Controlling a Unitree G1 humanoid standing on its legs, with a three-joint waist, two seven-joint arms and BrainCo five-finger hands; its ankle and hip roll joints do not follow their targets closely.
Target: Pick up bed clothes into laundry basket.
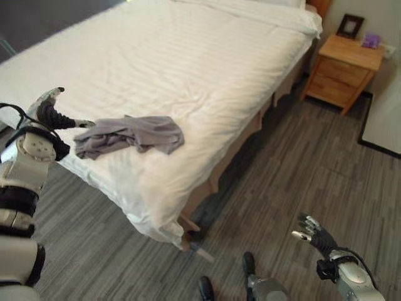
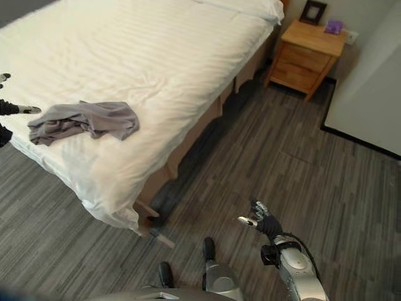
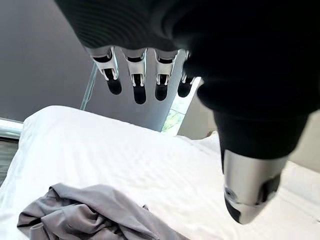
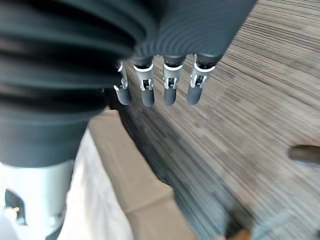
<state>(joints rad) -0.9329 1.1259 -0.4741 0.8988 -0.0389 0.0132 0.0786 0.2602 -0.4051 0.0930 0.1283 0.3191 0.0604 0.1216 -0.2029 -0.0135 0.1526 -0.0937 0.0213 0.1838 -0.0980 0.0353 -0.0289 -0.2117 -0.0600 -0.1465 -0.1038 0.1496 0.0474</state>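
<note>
The crumpled grey cloth garment (image 1: pixel 130 135) lay limp and light-looking near the white-sheeted bed's (image 1: pixel 188 56) edge; the left hand (image 1: pixel 51 111) hovered beside it, fingers relaxed and empty; bunched folds looked easiest to pinch.

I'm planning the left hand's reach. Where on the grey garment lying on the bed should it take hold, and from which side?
Probably the bunched end of the grey garment, nearest the bed corner. The folds stand up there, giving the fingers something to close on, while the far part lies flatter. The left hand is open beside that end, so coming in from the robot's left and slightly above looks shortest.
</note>
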